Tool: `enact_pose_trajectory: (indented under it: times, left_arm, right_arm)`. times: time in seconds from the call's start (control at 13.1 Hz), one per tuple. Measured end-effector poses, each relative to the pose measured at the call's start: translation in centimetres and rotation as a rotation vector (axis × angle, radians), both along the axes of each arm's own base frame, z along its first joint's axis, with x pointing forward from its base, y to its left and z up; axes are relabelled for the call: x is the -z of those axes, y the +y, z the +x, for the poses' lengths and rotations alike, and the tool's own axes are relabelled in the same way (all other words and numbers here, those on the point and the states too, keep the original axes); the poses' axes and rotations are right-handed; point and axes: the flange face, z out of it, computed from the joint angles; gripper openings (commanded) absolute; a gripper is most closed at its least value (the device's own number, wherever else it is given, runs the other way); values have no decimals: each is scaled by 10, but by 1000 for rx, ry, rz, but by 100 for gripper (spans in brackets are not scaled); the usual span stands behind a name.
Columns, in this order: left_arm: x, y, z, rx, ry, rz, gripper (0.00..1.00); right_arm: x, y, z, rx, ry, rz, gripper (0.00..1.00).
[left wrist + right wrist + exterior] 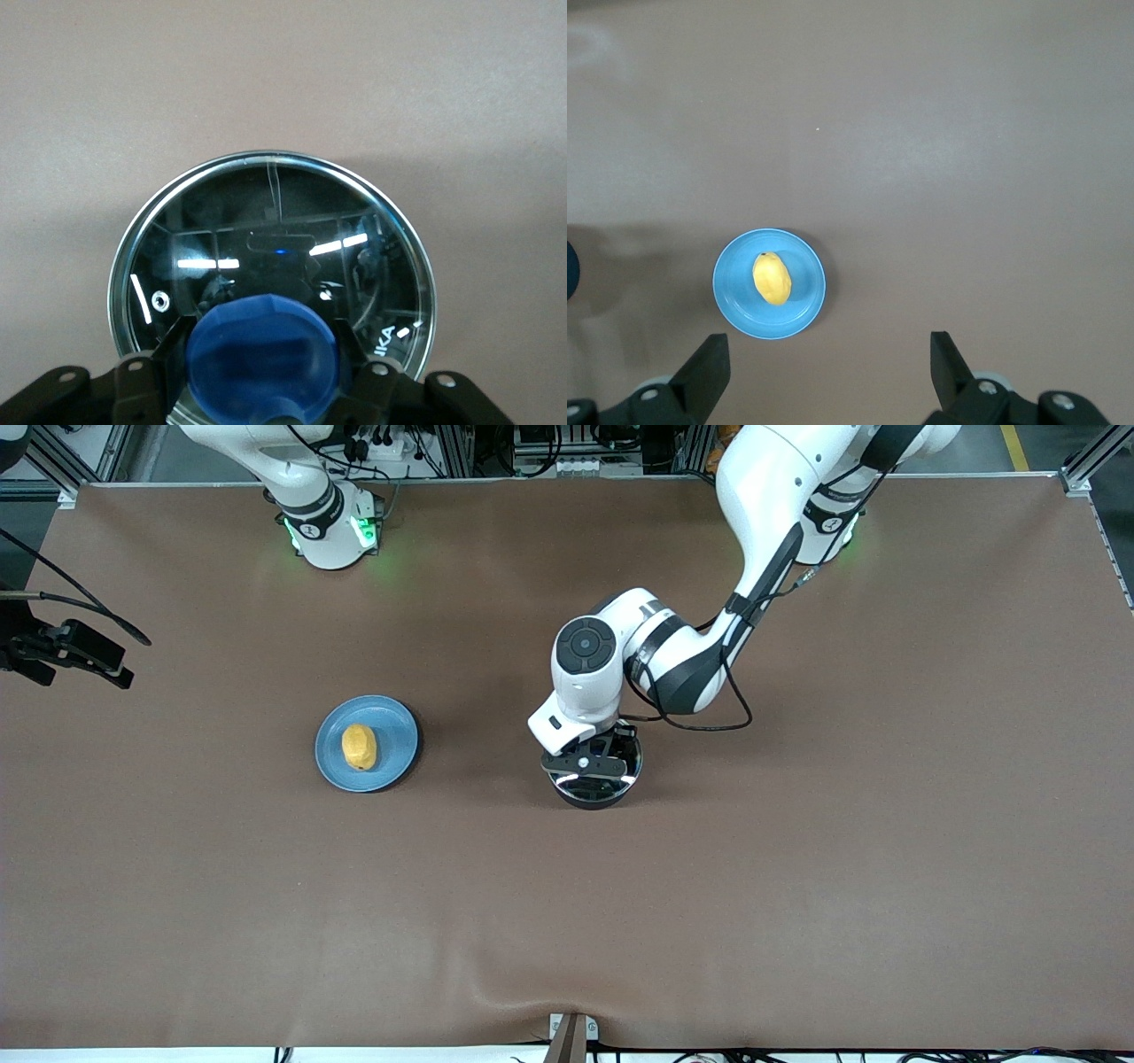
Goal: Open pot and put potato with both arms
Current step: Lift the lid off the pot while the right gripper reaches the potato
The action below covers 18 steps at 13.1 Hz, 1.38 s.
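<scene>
Pot (595, 786) lid knob (262, 356) between left tool (262, 381) fingers, grip uncertain; right tool (828, 372) wide apart above potato (772, 278).

White jointed arms (762, 522) with dark joints, black cables, green base lights and black pincers (828, 372).

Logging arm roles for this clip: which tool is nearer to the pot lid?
Left. The left tool is down on the pot lid, its fingers either side of the blue knob. The right tool hangs open, high above the table, with the potato on the plate below.
</scene>
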Motion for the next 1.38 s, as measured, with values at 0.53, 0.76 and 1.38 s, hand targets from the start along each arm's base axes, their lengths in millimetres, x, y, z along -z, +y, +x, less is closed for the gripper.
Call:
enact_pose_trajectory:
  times: [0.53,0.76,1.38]
  left_arm:
    - [-93,70,53,-128,-18,-104,0]
    - [-124,118,68,-97,25,-83,0]
    - [-68,264,101,-25,161,115,0]
  right_arm:
    - [0,0,0,0,0,0,100]
    - [3,2,0,-3,6,0,100]
    - [101,76,11,-93,61,-3,100]
